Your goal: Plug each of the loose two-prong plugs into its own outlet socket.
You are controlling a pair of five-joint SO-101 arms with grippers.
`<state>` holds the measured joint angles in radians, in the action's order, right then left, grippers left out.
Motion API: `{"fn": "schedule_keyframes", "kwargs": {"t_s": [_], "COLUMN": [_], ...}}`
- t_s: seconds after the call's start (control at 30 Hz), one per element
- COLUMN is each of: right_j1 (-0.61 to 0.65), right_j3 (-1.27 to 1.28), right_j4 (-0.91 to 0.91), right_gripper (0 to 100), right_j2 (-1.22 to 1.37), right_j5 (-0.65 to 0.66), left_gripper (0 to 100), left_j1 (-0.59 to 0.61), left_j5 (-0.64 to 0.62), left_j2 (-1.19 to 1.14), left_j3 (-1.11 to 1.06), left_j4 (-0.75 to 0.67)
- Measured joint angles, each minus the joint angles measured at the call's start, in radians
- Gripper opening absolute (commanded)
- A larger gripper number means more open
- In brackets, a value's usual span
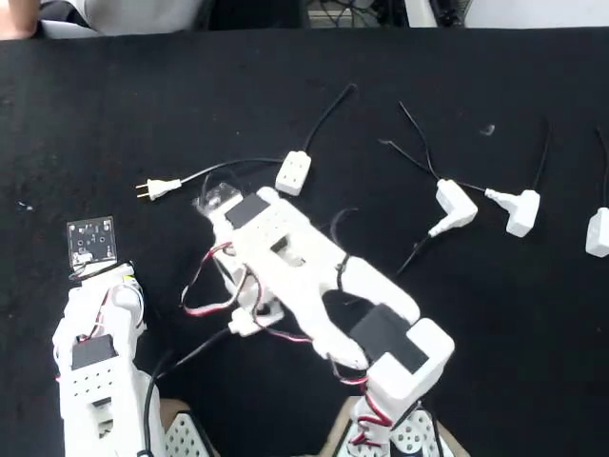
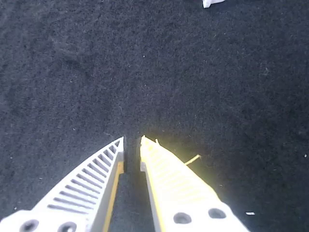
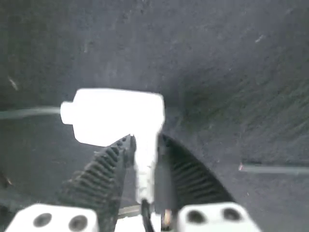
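My right gripper point(image 3: 145, 145) is shut on a slim white plug set in a white outlet socket, whose blocky body sticks out past the fingertips with a grey cord running off its nub. In the high view this gripper point(image 1: 217, 202) sits left of centre, beside another white outlet socket point(image 1: 293, 172). A loose two-prong plug point(image 1: 157, 188) lies just to its left, its black cord running to that socket. My left gripper point(image 2: 132, 141) is shut with nothing in it, low over bare black cloth at the front left point(image 1: 100, 271).
More white sockets lie to the right point(image 1: 455, 208) point(image 1: 521, 211), and one at the right edge point(image 1: 598, 233), each with a thin black cord. A small speckled circuit board on the left arm is part of its wrist camera. The black table point(image 1: 114, 95) is bare at the back left.
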<state>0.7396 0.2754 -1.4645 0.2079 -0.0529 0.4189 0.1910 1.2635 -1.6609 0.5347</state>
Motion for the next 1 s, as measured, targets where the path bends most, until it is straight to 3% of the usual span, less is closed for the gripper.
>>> {"fn": "schedule_keyframes", "kwargs": {"t_s": [0.27, 0.37, 0.57, 0.63, 0.8, 1.0], "right_j1": [0.081, 0.077, 0.078, 0.078, 0.115, 0.138], "right_j3": [0.0, 0.005, 0.124, 0.161, 0.203, 0.204], "right_j4": [-0.008, -0.008, -0.008, -0.008, -0.008, 0.072], "right_gripper": [30.4, 30.5, 30.8, 30.8, 30.8, 30.6], "right_j2": [-0.129, -0.14, -0.14, -0.14, -0.14, -0.14], "right_j5": [0.038, 0.147, 0.565, 0.649, 0.746, 0.772], "left_gripper": [6, 6, 6, 6, 6, 6], "left_j1": [0.0, 0.0, 0.0, 0.0, 0.0, 0.0], "left_j5": [0.0, 0.0, 0.0, 0.0, 0.0, 0.0], "left_j2": [0.0, 0.0, 0.0, 0.0, 0.0, 0.0], "left_j3": [0.0, 0.0, 0.0, 0.0, 0.0, 0.0], "left_j4": [0.0, 0.0, 0.0, 0.0, 0.0, 0.0]}}
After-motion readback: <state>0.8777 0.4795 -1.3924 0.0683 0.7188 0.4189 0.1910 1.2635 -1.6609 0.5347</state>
